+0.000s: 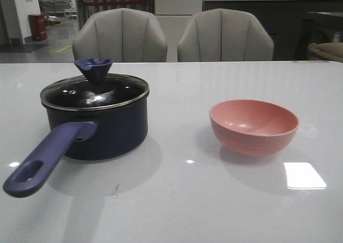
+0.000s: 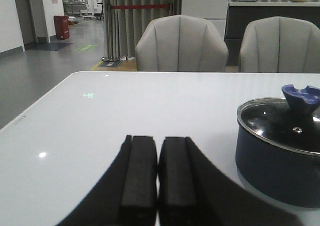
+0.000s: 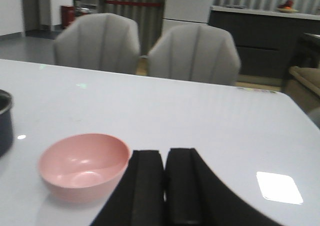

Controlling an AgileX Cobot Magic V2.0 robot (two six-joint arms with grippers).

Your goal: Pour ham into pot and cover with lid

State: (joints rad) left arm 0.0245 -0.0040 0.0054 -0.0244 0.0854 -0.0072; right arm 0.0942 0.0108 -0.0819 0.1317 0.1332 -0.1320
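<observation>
Showing lid (image 1: 95, 93) on pot (image 1: 96, 130) in front view; only wrist views show both grippers (image 2: 158, 173) (image 3: 165, 186) pinched closed.

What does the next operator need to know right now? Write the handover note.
Left tool: shut, holding nothing, beside the pot.
Right tool: shut, holding nothing, beside the pink bowl.
The pot stands on the table's left side, handle toward the robot; the lid sits on it, knob up.
The bowl stands upright to the right, apart from the pot, and looks empty.
No ham is visible; through the glass I cannot tell what is inside the pot.
Done, by appearance: bowl emptied, pot covered.
Left: only confirm the ham is under the lid.
</observation>
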